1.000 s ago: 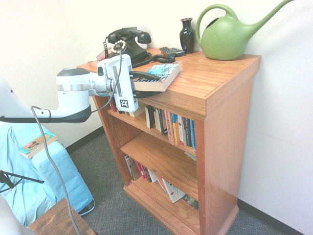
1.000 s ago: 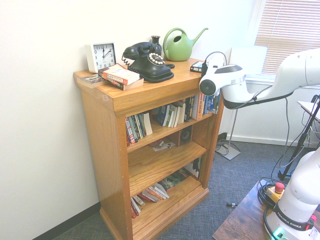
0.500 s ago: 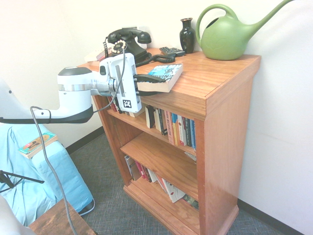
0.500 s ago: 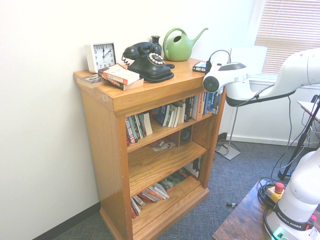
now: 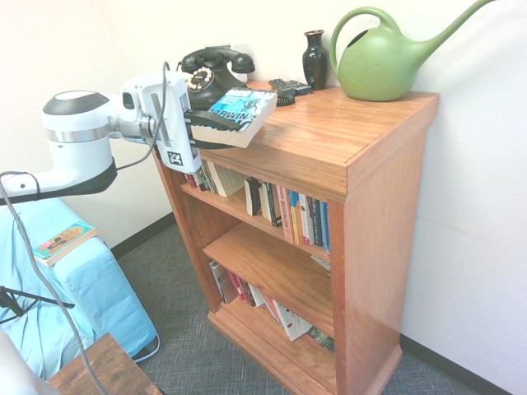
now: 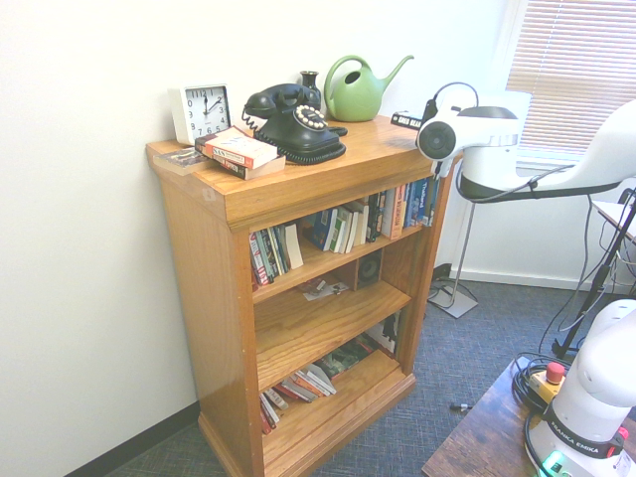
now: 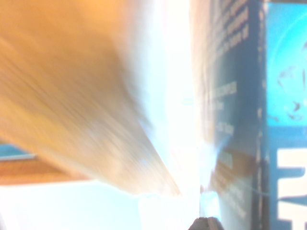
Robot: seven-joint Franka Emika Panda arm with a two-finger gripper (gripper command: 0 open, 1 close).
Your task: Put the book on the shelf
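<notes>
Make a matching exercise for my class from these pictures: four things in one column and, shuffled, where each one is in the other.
Things:
1. book
2. watering can
3. clock
4. telephone

Places:
A. on the bookcase top, at the corner by the wall
B. clamped in the hand, off the wood
C. beside the small dark vase
D. mid-top, behind a stack of two books

Pairs: 1-B, 2-C, 3-A, 4-D

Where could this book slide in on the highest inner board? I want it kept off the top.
The shelf is crowded: upright books fill most of it. The only bare stretch I can see is in the first exterior view, below the held book and the gripper, between the leaning books and the dark one.
</notes>
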